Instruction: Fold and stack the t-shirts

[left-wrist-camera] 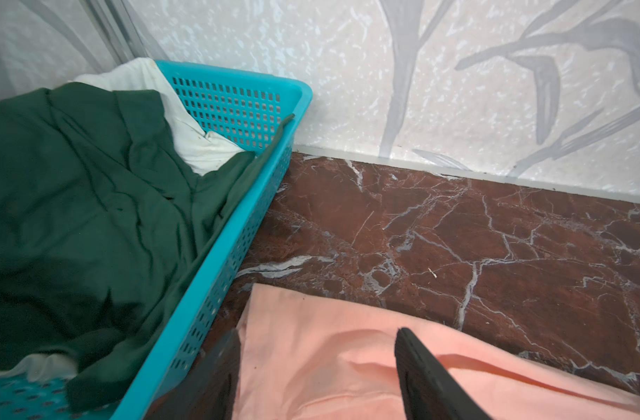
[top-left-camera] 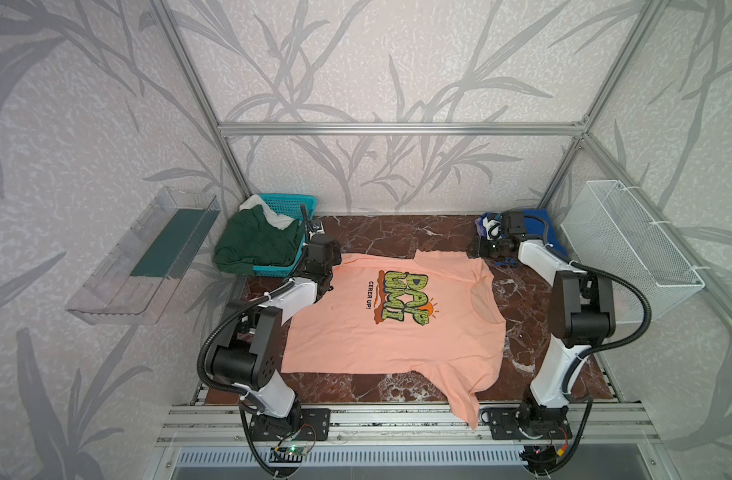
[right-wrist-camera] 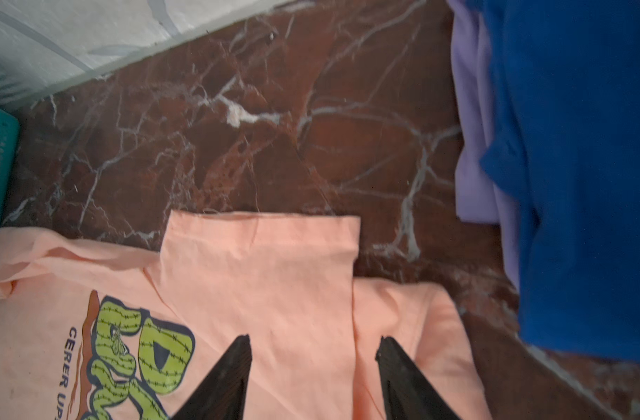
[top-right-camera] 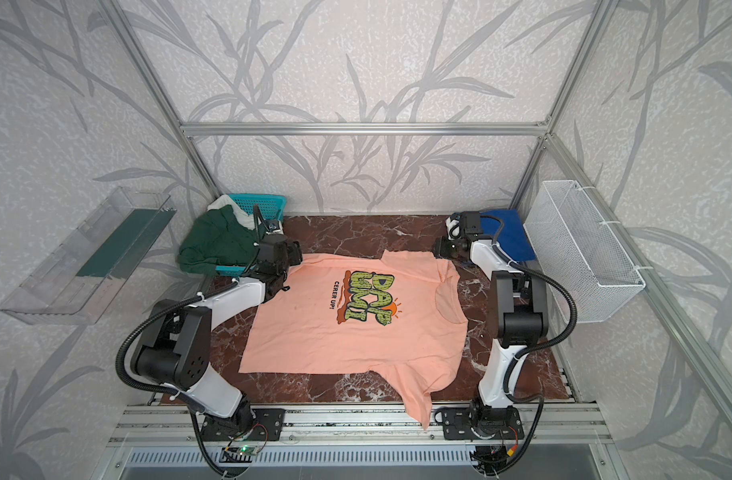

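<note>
One peach tee [top-left-camera: 397,332] lies flat on the worktop [top-left-camera: 380,237]. Its long axis runs from the left claw [left-wrist-camera: 317,332], over the far hem corner, to the right claw [right-wrist-camera: 314,340], over the far shoulder. Both claws gape, holding nothing. Beside the left claw are one green tee [top-left-camera: 252,245], one white tee [left-wrist-camera: 187,138] and one basket [left-wrist-camera: 231,98]. Beside the right are one blue tee [right-wrist-camera: 583,182] and one lilac tee [right-wrist-camera: 471,145].

White arms [top-left-camera: 297,291], black joints [top-left-camera: 247,361], corrugated cables [top-left-camera: 645,311].
</note>
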`<state>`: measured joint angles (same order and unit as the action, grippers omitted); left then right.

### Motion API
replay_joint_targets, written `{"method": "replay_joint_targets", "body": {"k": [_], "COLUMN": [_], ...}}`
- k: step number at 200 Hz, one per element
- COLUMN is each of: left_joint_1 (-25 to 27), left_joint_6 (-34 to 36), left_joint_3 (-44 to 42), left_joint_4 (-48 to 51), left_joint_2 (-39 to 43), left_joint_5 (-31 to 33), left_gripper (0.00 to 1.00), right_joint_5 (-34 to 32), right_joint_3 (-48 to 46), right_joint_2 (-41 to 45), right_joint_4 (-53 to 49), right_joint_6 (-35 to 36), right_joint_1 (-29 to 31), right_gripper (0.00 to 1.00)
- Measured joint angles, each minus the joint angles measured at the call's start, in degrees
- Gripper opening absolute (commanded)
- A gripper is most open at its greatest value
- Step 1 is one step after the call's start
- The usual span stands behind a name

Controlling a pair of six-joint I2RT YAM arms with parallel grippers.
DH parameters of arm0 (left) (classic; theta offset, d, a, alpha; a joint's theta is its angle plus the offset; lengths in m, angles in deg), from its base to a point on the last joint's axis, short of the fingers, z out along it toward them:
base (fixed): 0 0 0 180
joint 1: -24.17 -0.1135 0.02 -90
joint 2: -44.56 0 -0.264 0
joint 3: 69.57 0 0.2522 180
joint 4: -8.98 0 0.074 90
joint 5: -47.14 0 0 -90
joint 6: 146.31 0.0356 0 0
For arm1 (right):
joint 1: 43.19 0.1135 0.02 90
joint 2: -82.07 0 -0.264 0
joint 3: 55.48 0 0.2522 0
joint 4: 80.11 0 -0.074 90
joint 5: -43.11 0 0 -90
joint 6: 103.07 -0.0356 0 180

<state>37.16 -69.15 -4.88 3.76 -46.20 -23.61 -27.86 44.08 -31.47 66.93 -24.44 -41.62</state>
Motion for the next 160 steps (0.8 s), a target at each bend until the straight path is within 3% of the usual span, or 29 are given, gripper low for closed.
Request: {"method": "replay_joint_targets", "body": {"k": [72,160], "left_joint_1": [0.9,0.9], "left_joint_6": [-2.4,-3.5], "left_joint_3": [-4.8,-5.5], "left_joint_4": [4.5,5.9], "left_joint_2": [6.3,7.9], "left_joint_5": [0.4,-0.3], "left_gripper": [0.78,0.78], "right_joint_5": [-3.4,-16.8], "right_joint_3": [24.0,37.6], "right_joint_2": [-21.1,-27.1], "right_joint_4": [-11.5,-25.5], "right_joint_6": [-0.4,-0.6], "right_joint_1": [3.3,5.2], "right_gripper": [0.59,0.58]}}
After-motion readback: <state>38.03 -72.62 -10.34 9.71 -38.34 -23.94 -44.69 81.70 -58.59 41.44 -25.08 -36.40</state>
